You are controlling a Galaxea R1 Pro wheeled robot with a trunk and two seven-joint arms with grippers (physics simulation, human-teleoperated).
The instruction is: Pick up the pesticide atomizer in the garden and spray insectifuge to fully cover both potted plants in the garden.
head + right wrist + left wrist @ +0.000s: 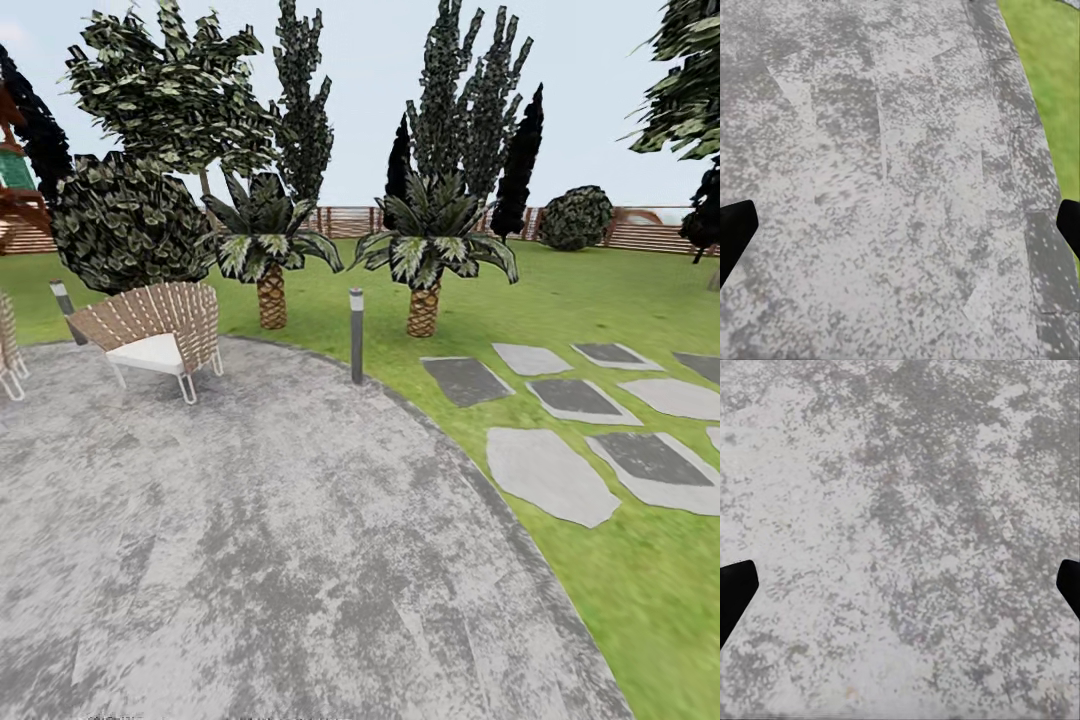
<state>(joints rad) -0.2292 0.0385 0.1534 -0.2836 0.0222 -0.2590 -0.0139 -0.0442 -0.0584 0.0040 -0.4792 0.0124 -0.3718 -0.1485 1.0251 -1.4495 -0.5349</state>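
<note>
1. The garden lawn (600, 300) is stretching beyond the round paved patio (250, 560), with grey and pale stepping stones (545, 475) lying in the grass off the patio's right edge. I am not spotting the atomizer or the two small potted plants anywhere from here; the robot seems to be on its way to them.
2. Two short palms (425, 260) are standing on the lawn just past the patio's far edge, a slim lamp post (356, 335) sitting right at that edge, and a wooden fence (640, 230) is closing off the back.
3. A woven chair (160, 335) is sitting near the patio's far-left edge, by a big round shrub (125, 225).
4. The left gripper (900, 592) is hanging over bare paving, jaws spread wide with nothing between them, presumably carried ready for a pickup.
5. The right gripper (900, 232) is likewise gaping wide and empty, pointing at paving near the patio's grass edge.
</note>
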